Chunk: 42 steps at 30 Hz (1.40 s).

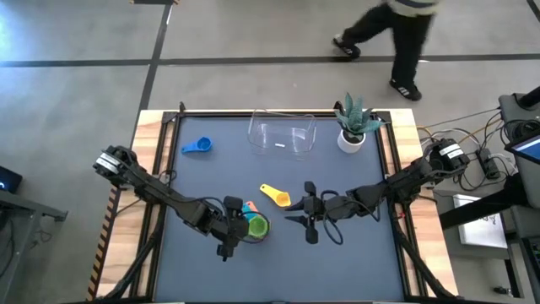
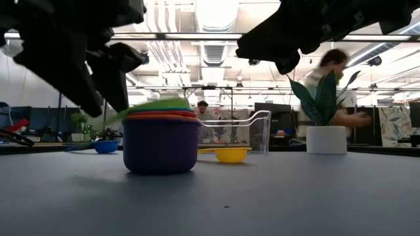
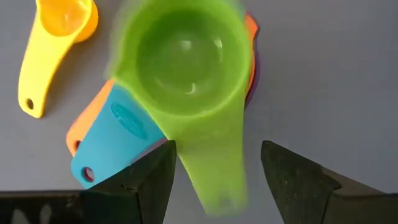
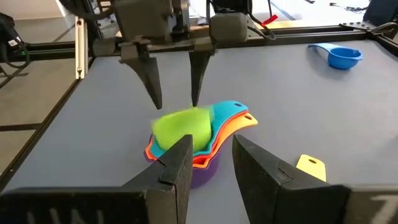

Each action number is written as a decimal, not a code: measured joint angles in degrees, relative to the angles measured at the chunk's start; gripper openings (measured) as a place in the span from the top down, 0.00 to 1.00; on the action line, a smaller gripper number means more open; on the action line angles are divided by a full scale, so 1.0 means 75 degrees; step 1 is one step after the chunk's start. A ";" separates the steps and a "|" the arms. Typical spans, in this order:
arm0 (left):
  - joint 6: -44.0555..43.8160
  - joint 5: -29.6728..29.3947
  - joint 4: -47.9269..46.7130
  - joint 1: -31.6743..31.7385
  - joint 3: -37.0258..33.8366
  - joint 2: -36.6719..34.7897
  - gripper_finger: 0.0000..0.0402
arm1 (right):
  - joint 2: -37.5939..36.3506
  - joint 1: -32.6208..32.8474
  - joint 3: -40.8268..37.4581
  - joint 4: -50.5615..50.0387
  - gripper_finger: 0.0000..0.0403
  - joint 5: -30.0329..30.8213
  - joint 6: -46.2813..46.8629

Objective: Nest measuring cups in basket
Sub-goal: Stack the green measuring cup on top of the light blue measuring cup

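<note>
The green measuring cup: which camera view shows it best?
The left wrist view: the green measuring cup fills it, bowl and handle visible atop the stack. The right wrist view shows it blurred, the high view small beside the left gripper, the low view only its edge.

Green measuring cup point(image 3: 186, 59): glossy smooth plastic. Basket point(image 1: 283, 135): clear glossy plastic. Counter point(image 1: 211, 181): matt dark mat, wooden edge. Fingers point(image 3: 149, 180): matt black. Plant pot point(image 2: 327, 139): matt white.
</note>
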 joint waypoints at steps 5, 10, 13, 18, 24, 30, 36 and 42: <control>0.0101 0.0012 -0.0087 0.0000 -0.0009 0.0175 0.45 | 0.0000 0.0000 0.0000 0.0000 0.75 0.0000 0.0019; 0.0122 -0.0196 -0.0196 0.0000 -0.0009 0.0087 0.45 | 0.0003 0.0000 0.0000 0.0000 0.75 0.0000 0.0050; 0.0146 -0.0210 -0.0189 0.0003 -0.0009 0.0059 0.45 | 0.0003 0.0000 0.0000 0.0000 0.75 0.0000 0.0047; 0.0052 -0.0367 -0.0192 0.0003 -0.0009 0.0056 0.45 | 0.0003 0.0000 0.0000 0.0000 0.75 0.0000 0.0041; -0.0082 -0.0800 -0.0266 0.0003 -0.0009 0.0049 0.45 | 0.0003 0.0001 0.0000 0.0000 0.75 0.0000 0.0029; -0.0079 -0.1235 -0.0650 0.0003 -0.0009 0.0044 0.45 | 0.0003 0.0000 0.0000 0.0000 0.75 -0.0002 0.0029; 0.0075 -0.1741 -0.0938 0.0003 0.0006 0.0044 0.45 | 0.0003 0.0000 0.0000 0.0000 0.75 0.0000 0.0026; 0.0520 -0.2145 -0.0938 0.0028 0.0015 0.0044 0.45 | 0.0003 0.0000 0.0000 0.0000 0.75 0.0000 0.0026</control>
